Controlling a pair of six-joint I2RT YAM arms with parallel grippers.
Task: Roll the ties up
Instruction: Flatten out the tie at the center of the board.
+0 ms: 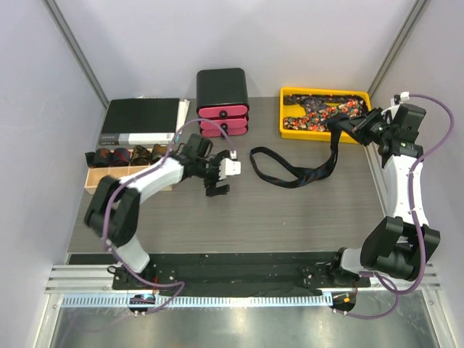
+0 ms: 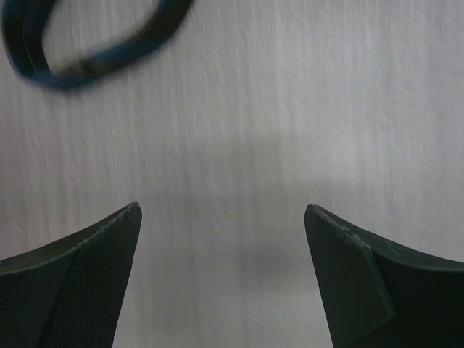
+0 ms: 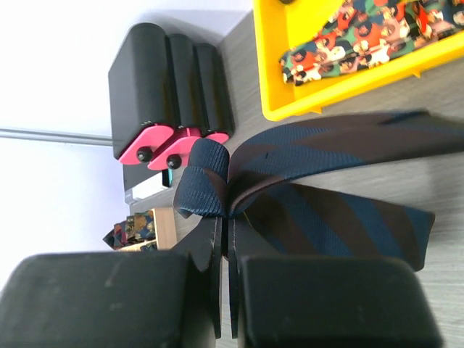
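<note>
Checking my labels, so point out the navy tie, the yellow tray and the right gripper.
navy tie [image 3: 326,148], right wrist view, upper striped band.
yellow tray [image 3: 341,85], right wrist view, near wall.
right gripper [image 3: 226,232], right wrist view, between fingertips.

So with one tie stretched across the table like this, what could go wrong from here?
The right gripper pinches the navy tie at a bunched fold, so it may slip or roll unevenly.
The left gripper is open over bare table, with the tie's loop off to one side; closing there would likely miss.
</note>
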